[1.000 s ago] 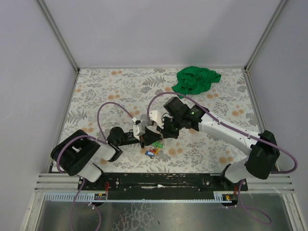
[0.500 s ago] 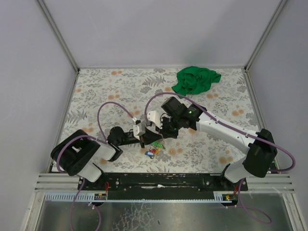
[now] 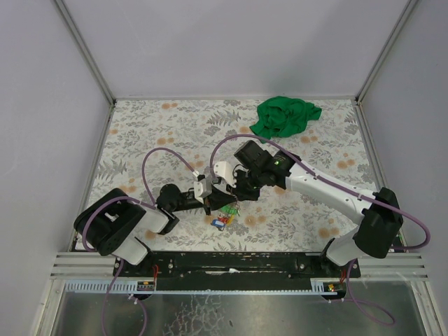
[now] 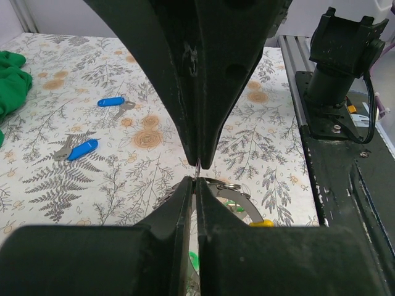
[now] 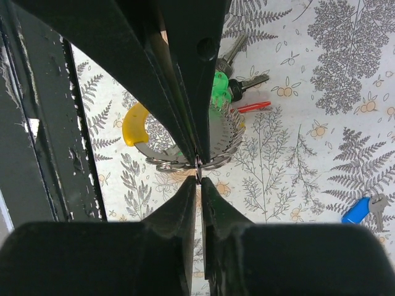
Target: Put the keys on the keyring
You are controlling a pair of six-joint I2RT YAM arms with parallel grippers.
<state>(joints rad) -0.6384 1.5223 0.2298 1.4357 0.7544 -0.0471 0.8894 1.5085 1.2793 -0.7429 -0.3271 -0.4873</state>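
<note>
The keyring (image 5: 216,161), a thin silvery wire loop, is being seen tilted at the middle of the right wrist view. A yellow-headed key (image 5: 131,127) is being shown against its left side. A green-headed key (image 5: 217,86) and a red-headed key (image 5: 254,106) are being shown bunched just above it. A blue-headed key (image 5: 358,210) is being shown lying flat, well apart, at the lower right.

White table (image 3: 140,133) printed with grey fern leaves and orange blossoms. Crumpled green cloth (image 3: 285,116) far beyond the black right tool (image 5: 199,172). Thin silvery wire keyring (image 5: 165,165) at its tips, beside a yellow-headed key (image 5: 131,126), a green-headed key (image 5: 217,86), a red-headed key (image 5: 254,106). Two blue-headed metal keys (image 4: 83,149) left of the black left tool (image 4: 196,176).
</note>
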